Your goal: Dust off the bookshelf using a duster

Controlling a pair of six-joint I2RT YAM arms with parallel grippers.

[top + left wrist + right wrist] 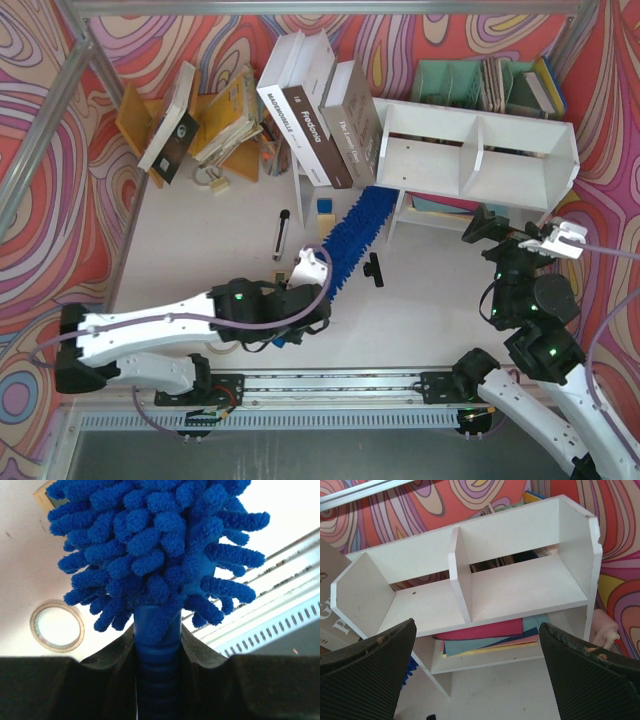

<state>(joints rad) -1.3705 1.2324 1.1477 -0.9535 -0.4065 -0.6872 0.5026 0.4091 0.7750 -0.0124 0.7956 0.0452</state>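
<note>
The white bookshelf (480, 150) stands at the back right on its legs, both compartments bare; it fills the right wrist view as the bookshelf (520, 585). The blue duster (355, 235) is held slanted above the table, its fluffy tip reaching the shelf's lower left corner. My left gripper (314, 287) is shut on the duster's ribbed handle (157, 650), with the noodle head (160, 545) just past the fingers. My right gripper (515, 236) hovers open in front of the shelf's right half, and in its own view the right gripper (477, 665) holds nothing.
Several books (320, 110) lean on the shelf's left end. A teal organiser (480, 80) stands behind it, an orange rack (215, 120) at back left. Coloured sheets (490, 635) lie under the shelf. A pen (281, 235), a black clip (375, 268) and a tape roll (56, 626) lie nearby.
</note>
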